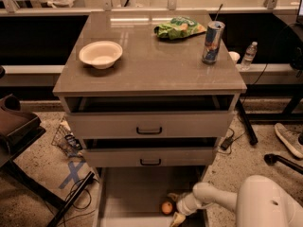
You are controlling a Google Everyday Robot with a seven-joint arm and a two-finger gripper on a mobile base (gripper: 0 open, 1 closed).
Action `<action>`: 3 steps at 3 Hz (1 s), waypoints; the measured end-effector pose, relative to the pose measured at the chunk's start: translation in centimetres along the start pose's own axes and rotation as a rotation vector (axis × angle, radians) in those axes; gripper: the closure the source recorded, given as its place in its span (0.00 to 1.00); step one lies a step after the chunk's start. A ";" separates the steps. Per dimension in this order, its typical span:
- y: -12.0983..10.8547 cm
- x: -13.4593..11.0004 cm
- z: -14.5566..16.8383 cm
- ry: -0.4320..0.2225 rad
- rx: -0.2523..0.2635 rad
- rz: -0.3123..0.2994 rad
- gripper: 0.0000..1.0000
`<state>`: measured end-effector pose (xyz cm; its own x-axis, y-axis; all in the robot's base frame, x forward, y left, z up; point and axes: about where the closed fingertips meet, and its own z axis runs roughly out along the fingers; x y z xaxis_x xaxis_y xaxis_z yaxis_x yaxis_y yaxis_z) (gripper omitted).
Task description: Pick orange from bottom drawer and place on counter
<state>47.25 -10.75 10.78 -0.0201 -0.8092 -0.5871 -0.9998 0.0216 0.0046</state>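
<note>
Currently reaching into the drawer [132, 193] from the view's right with the gripper [173, 208], jaws spread, one finger toward the back and one toward the front. Sitting on the drawer floor just left of the fingertips in the view, right at the jaws' mouth: the orange [166, 207], seemingly not yet pinched. Round, so no long axis to match. Probably calls for a slight push leftward, then closing, then lifting up to the counter [156, 74].

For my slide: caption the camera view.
Gripper poised at the orange in the open bottom drawer, counter above.
</note>
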 end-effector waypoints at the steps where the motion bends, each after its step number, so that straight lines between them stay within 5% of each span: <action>1: 0.1 -0.8 0.8 -0.029 -0.012 0.013 0.49; 3: 0.1 -1.0 0.6 -0.034 -0.013 0.015 0.96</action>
<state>47.22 -9.58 10.89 -0.0349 -0.7884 -0.6142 -0.9994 0.0259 0.0236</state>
